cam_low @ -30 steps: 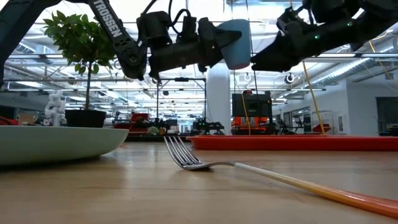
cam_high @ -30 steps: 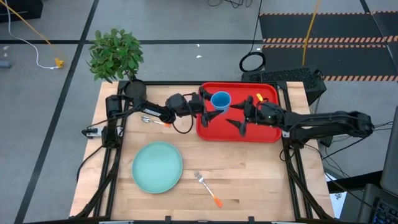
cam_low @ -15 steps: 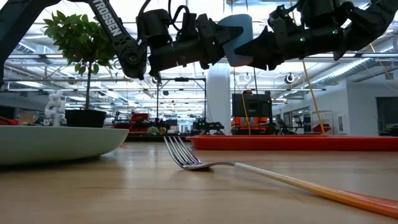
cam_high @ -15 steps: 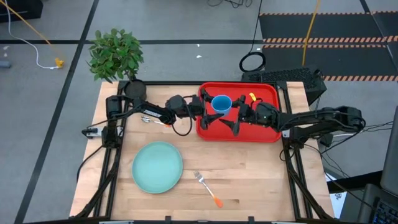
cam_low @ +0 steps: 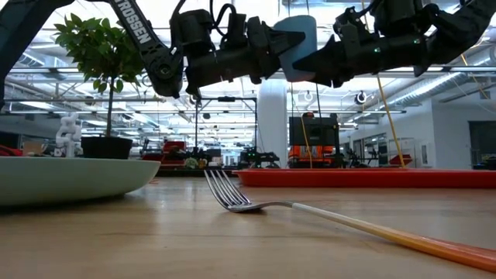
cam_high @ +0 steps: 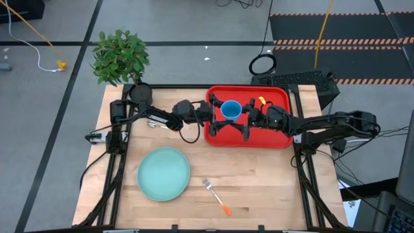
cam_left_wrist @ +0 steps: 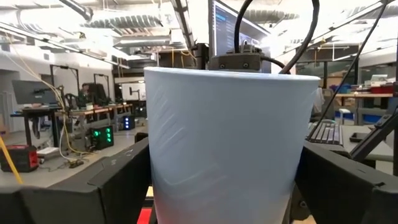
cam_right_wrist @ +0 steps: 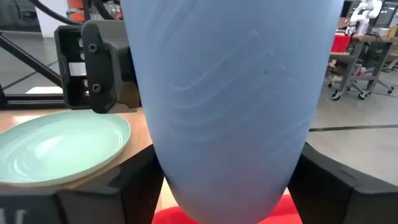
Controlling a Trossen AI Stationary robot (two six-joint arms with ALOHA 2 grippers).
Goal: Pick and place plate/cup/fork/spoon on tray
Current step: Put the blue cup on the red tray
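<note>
cup: we see the blue cup [cam_high: 231, 109] held upright in the air over the red tray [cam_high: 280, 139], between both claws.
left claw [cam_high: 218, 110]: clenched on cup.
right claw [cam_high: 244, 116]: fingers spread round cup, contact unclear; equally near.
next, we judge: handover or straight down; tray below bare.
others: plate [cam_high: 163, 173], fork [cam_high: 216, 196] well apart on bench [cam_high: 272, 188]; spoon [cam_high: 156, 125] under left arm.

Potted plant [cam_high: 120, 56] at table corner [cam_high: 110, 90]

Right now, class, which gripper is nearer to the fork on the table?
Left, though only slightly. The left gripper and right gripper both flank the cup over the tray; the fork lies far off beside the plate.
</note>
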